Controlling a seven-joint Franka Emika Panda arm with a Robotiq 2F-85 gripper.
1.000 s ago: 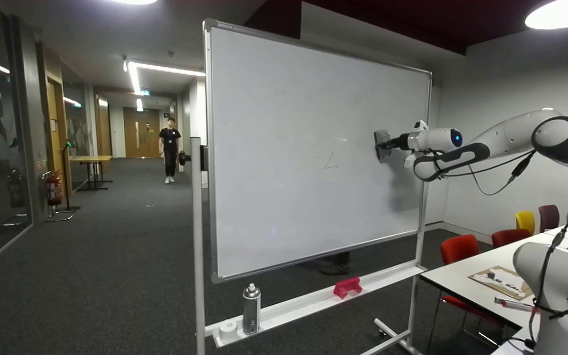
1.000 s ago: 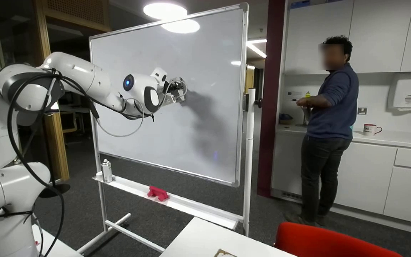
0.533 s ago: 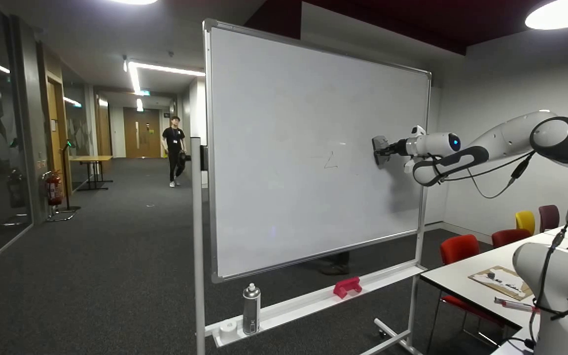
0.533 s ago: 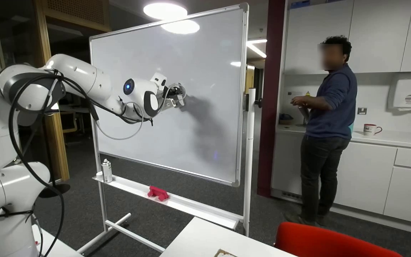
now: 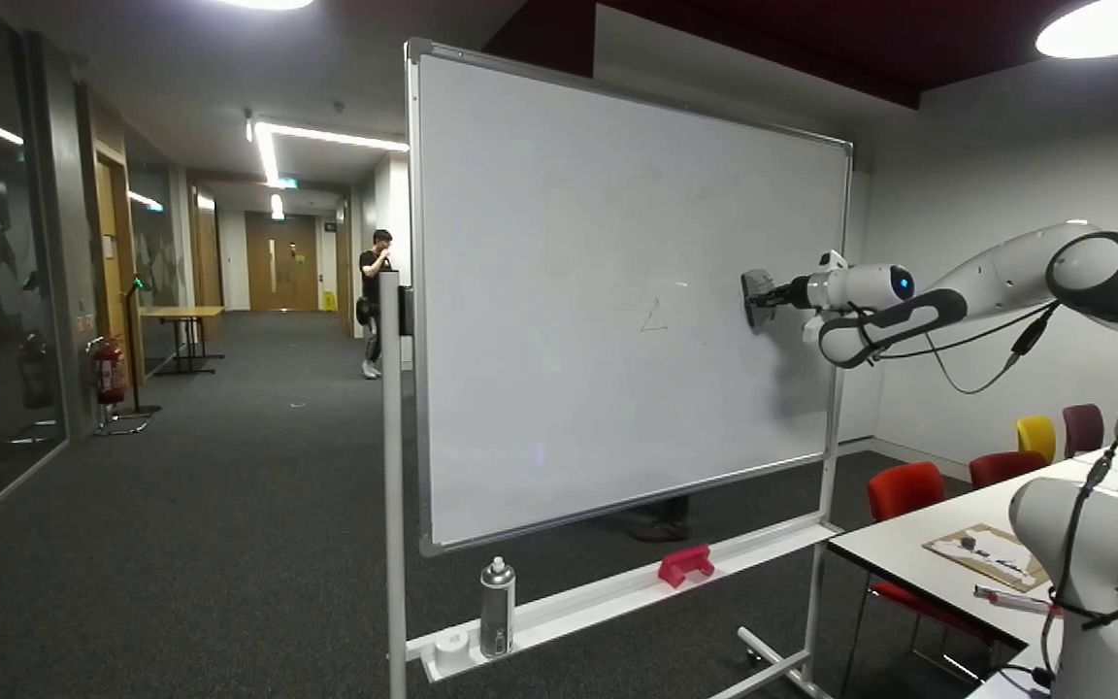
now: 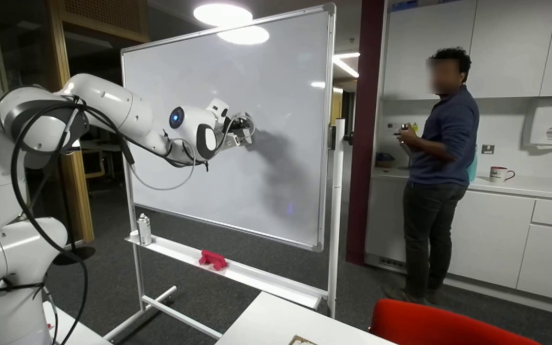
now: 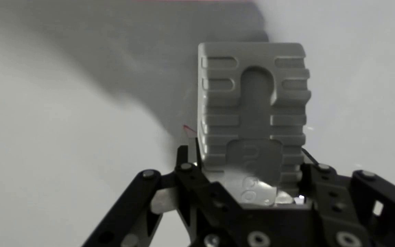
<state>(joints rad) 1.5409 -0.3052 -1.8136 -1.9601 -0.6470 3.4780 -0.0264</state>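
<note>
Eraser [image 7: 255, 116] at the whiteboard [image 5: 608, 417], about mid-height in both exterior views, on the half away from the spray can [image 5: 497, 614]; underside hidden, so we cannot confirm contact. Board upright on its stand [image 5: 392, 485]. Arm [image 5: 1010, 262] reaches toward it, gripper [image 7: 249, 161] clamped on the eraser's sides. To hold it well there, we judge, its working face wants to lie parallel to the board, with light, even pressure and no twist in the grip. Tray [image 5: 608, 600] below, open-topped, bears three things: the can, standing, its contents sealed from us; a red block [image 5: 685, 566], farther along; a small white cylinder [image 5: 451, 649] just beside the can. Mug [image 6: 498, 174] on the counter [image 6: 544, 189], inside not visible to us. Finest detail we log: a red stroke [image 7: 190, 129] showing at the eraser's edge.
</note>
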